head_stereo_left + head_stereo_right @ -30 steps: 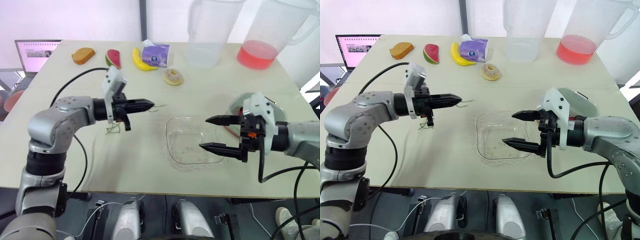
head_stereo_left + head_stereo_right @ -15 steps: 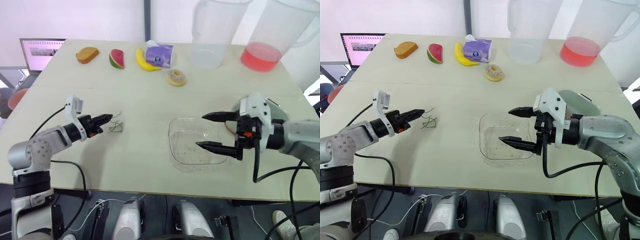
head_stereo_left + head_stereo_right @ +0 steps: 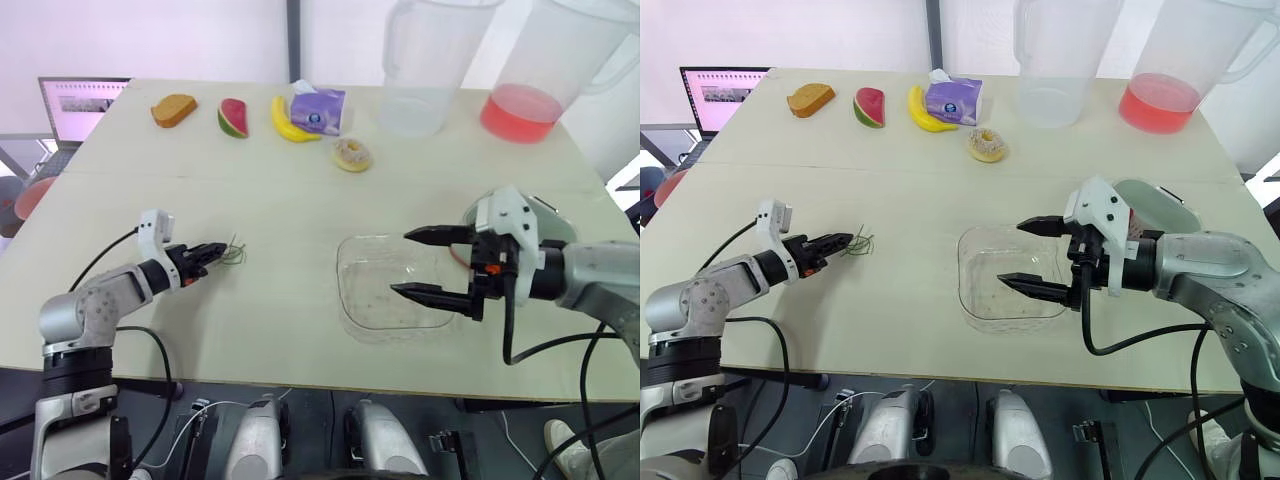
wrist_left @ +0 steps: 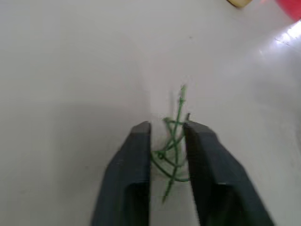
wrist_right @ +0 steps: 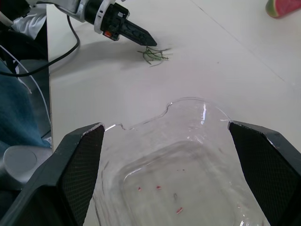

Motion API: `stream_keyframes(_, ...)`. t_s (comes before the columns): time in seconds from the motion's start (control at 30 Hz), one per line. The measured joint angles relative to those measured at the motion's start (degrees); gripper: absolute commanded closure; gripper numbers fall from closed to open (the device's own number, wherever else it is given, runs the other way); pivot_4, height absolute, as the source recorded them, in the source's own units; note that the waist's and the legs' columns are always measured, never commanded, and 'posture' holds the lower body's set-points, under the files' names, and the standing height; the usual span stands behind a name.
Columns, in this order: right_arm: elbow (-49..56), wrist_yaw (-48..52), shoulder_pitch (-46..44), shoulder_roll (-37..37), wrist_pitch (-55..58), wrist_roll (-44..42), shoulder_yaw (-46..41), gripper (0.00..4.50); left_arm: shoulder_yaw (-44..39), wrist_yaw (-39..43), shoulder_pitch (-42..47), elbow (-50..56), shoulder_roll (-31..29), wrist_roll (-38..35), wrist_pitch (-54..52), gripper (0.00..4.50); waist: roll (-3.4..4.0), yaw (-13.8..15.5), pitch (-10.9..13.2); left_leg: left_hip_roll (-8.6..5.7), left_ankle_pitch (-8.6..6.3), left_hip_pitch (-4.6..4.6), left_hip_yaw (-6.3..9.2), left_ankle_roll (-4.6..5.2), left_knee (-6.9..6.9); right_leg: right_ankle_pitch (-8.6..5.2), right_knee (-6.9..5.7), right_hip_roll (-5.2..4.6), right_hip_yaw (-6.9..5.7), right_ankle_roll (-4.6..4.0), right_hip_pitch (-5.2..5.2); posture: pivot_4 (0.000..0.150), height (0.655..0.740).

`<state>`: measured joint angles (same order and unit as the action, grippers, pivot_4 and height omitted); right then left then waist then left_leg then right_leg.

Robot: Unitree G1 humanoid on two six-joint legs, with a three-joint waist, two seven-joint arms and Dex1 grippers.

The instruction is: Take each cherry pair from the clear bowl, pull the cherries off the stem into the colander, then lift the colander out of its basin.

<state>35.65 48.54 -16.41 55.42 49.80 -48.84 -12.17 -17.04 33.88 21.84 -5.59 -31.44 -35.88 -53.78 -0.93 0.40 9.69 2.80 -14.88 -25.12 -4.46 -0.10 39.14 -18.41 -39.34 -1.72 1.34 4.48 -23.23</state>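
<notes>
The right hand [image 3: 399, 263], spread wide, is hovering over the clear bowl [image 3: 372, 292] at lower centre-right with the basin [image 3: 1162, 208] just behind it, while the left hand [image 4: 164, 126], at far left, is narrowly straddling loose stems [image 4: 180, 101].

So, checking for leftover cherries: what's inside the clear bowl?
The clear bowl holds just a few tiny red specks on its bottom, no cherry pairs. The right gripper over it hides its right side.
</notes>
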Motion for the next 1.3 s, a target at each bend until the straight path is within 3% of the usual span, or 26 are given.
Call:
stream_keyframes(0.1,0.0,-0.3,0.0,0.0,0.3,-0.7,0.0,0.0,0.2,0.7,0.5,0.0,0.1,0.1,1.0,0.04,0.0,0.0,0.0,0.01,0.0,0.0,0.0,0.0,0.0,0.0,-0.01,0.0,0.0,0.0,0.0,0.15,0.74)
stream_keyframes(0.47,0.1,-1.3,0.0,0.1,1.0,-2.0,-0.1,0.0,3.1,2.3,1.5,-0.9,-1.2,3.3,6.4,0.04,0.01,0.0,0.0,0.01,0.0,0.01,-0.01,0.0,0.0,0.0,-0.01,0.0,0.0,0.0,0.0,0.15,0.74)
stream_keyframes(0.6,0.2,-2.3,0.6,0.2,1.3,-2.8,-2.2,0.0,5.9,5.6,3.8,3.7,-2.6,4.2,9.7,0.04,-0.01,0.3,0.0,-0.02,-0.01,-0.03,-0.01,0.01,0.0,0.0,0.03,-0.02,-0.01,0.0,0.0,0.15,0.74)
stream_keyframes(0.73,0.3,-2.9,3.9,2.1,3.1,-4.8,-7.9,0.0,8.2,11.7,6.0,13.1,-5.1,4.0,15.0,0.04,-0.01,0.2,0.0,-0.02,-0.02,-0.03,-0.03,0.03,-0.02,0.0,0.06,-0.03,0.01,0.0,0.01,0.15,0.74)
stream_keyframes(1.0,-1.7,-5.0,11.8,8.5,9.0,-3.6,-17.7,0.0,14.8,32.9,5.3,25.7,-19.5,0.3,17.2,0.04,0.02,-0.7,0.0,0.02,-0.01,0.17,-0.11,0.02,-0.12,-0.01,0.07,0.08,0.07,-0.02,0.14,0.15,0.74)
stream_keyframes(1.3,-9.4,-9.4,11.7,13.7,13.7,5.2,-13.7,0.0,17.0,38.6,5.5,26.6,-20.2,1.6,22.0,0.04,0.02,-1.1,0.0,0.02,-0.02,0.18,-0.12,0.04,-0.12,-0.02,0.11,0.17,0.11,-0.01,0.15,0.15,0.74)
